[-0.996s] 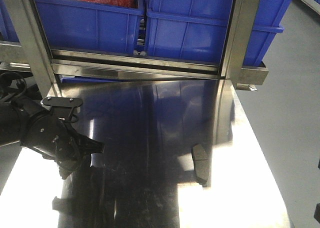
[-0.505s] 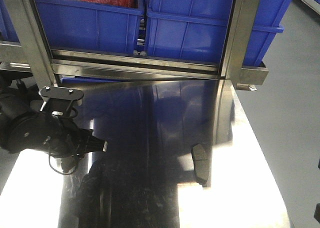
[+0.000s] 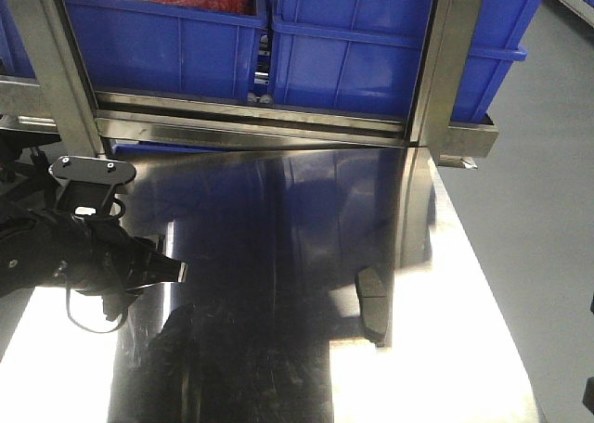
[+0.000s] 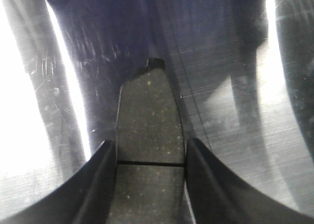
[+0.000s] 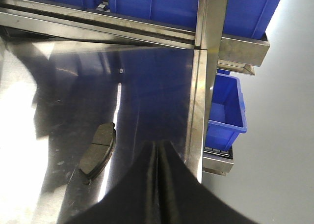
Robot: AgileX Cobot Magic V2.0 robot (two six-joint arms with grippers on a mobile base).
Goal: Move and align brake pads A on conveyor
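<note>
Gleaming steel table (image 3: 278, 247) with brake pad (image 3: 373, 302), blue bins (image 3: 353, 61) behind

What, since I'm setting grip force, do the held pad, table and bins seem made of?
Held pad: matte dark grey, speckled grainy face, probably pressed friction composite. Table: likely polished steel, mirror reflections and fine scratches. Bins: glossy blue with moulded ribs, probably plastic.

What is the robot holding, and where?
The left gripper pinches a brake pad by its two long edges, at the middle groove. The right gripper holds nothing.
</note>
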